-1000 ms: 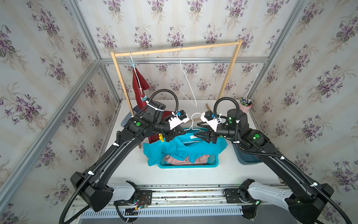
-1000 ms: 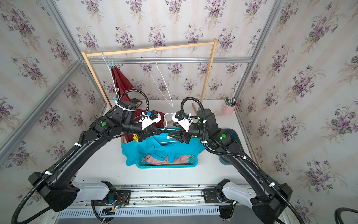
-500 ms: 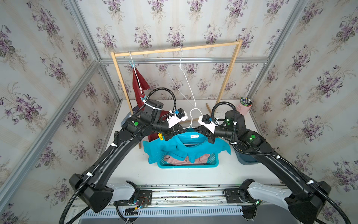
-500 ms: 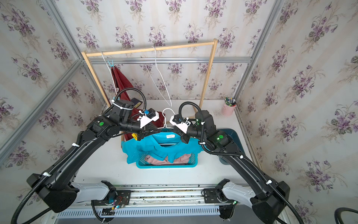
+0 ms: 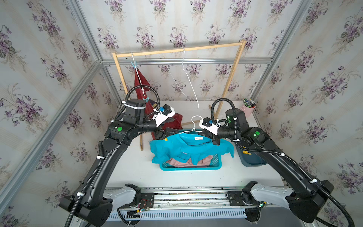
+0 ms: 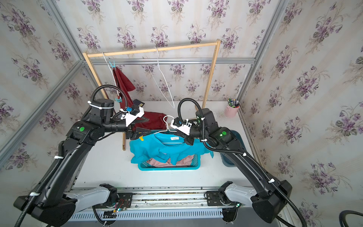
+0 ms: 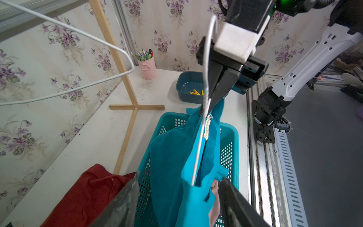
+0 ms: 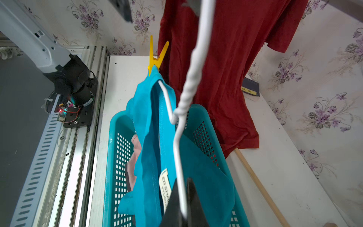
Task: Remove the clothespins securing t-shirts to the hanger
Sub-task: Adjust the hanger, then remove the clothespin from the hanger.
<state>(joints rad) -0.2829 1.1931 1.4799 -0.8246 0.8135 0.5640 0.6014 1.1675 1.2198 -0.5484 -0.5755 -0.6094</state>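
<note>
My right hand (image 7: 208, 102) is clenched on the wire hanger (image 8: 177, 149), holding the turquoise t-shirt (image 5: 176, 149) over the basket (image 5: 190, 168). My left hand (image 7: 177, 179), released, is nearer the yellow clothespin (image 8: 156, 57), which stands handles-up on the hanger's end toward the desk's left edge.

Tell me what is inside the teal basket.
A crumpled pale pink t-shirt lies in the basket, and the turquoise t-shirt on the hanger droops into it. That cloth hides the floor and anything beneath.
</note>
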